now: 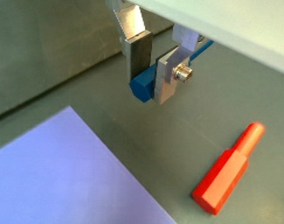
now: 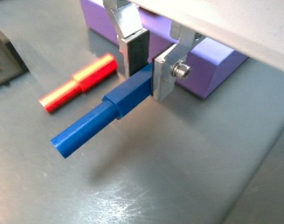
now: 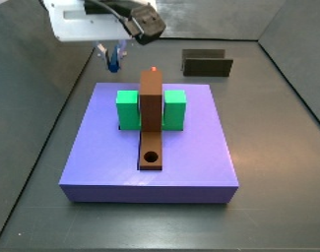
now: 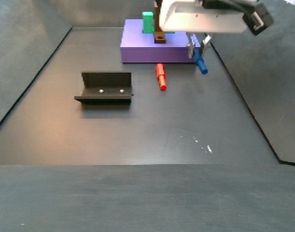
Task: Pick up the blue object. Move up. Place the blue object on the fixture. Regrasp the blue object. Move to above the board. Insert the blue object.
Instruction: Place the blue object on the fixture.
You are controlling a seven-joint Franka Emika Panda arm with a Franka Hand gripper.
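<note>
My gripper (image 2: 150, 79) is shut on the thick end of the blue object (image 2: 92, 127), a bright-blue peg whose thin end sticks out sideways from the fingers. It hangs above the dark floor with its shadow below. In a side view the gripper (image 4: 198, 42) holds the blue object (image 4: 201, 62) just beside the board (image 4: 140, 50). The fixture (image 4: 104, 88) stands apart, out on the open floor. Another side view shows the gripper (image 3: 116, 51) behind the board's (image 3: 149, 157) far left corner, and the fixture (image 3: 206, 64) at the back.
A red peg (image 4: 161, 76) lies on the floor between the board and the fixture, also seen as the red peg (image 1: 225, 171) off to one side of the gripper. On the board stand two green blocks (image 3: 129, 108) and a brown bar (image 3: 152, 113) with a round hole. Dark walls ring the floor.
</note>
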